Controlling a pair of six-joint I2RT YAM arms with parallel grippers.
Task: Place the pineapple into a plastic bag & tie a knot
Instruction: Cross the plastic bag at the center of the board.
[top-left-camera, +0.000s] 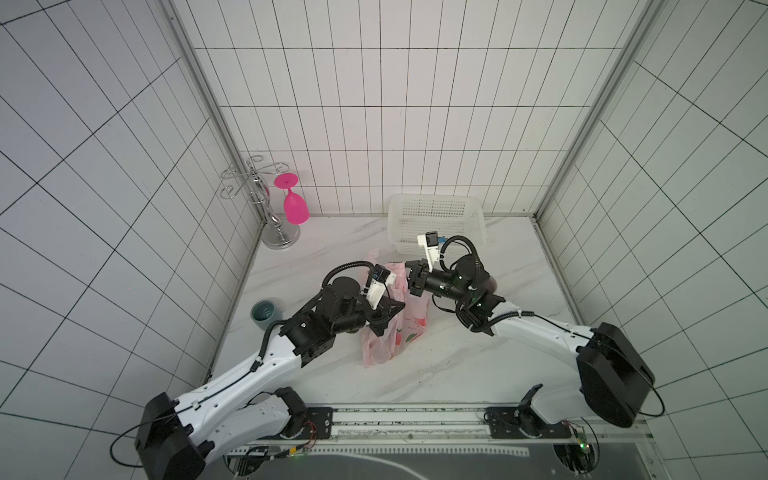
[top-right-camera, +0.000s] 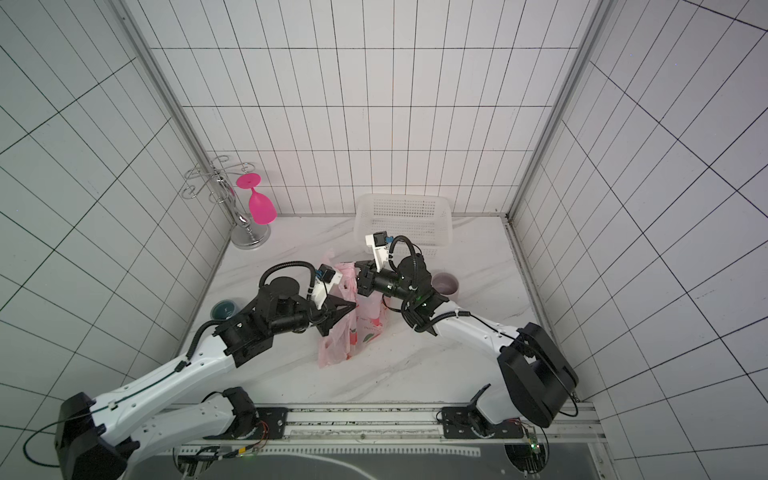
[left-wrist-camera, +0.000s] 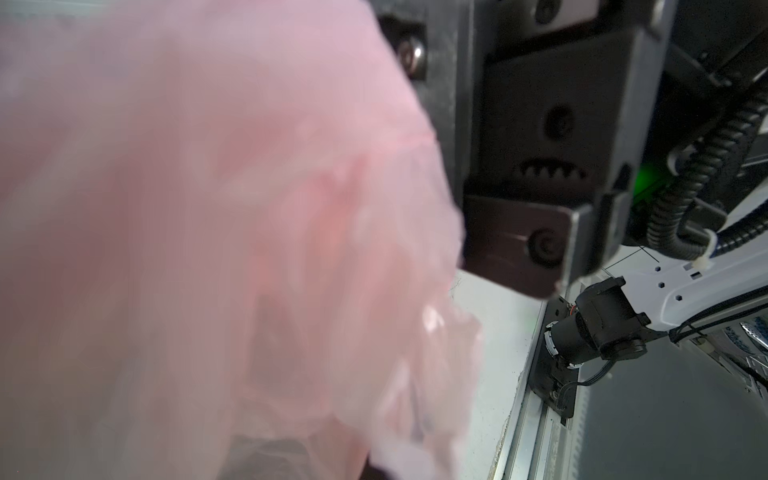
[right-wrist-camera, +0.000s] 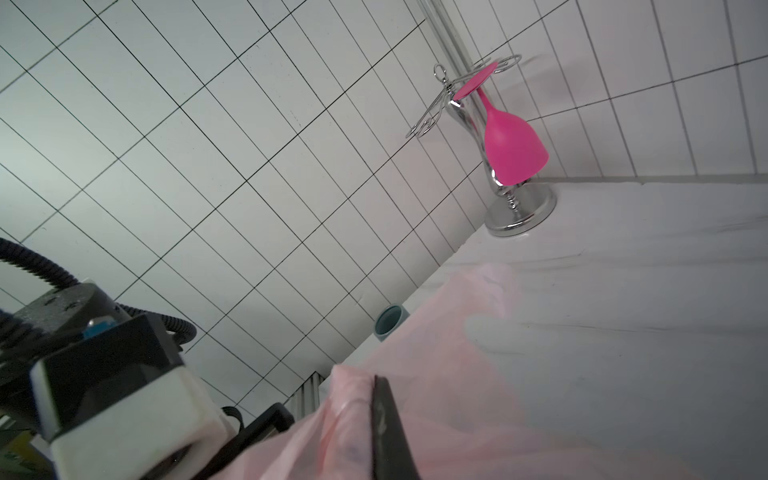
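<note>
Pink, crinkly, red-printed plastic bag (top-left-camera: 376, 351) clenched in left fingers (top-left-camera: 392, 311) and right fingers (top-left-camera: 414, 280).

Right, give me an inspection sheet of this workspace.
Surface: white marbled tabletop, grey veins.
Job's things: plastic bag stands mid-table; pineapple and knot not seen.
Clutter: white perforated basket at the back wall; pink wine glass hanging upside down on chrome glass rack; teal cup; lilac cup.
Grippers: right gripper shut on the bag's top; left gripper shut against its side, grip hidden.
Cables: black corrugated conduits loop over both wrists.
Surroundings: white tiled walls; aluminium rail in front.
</note>
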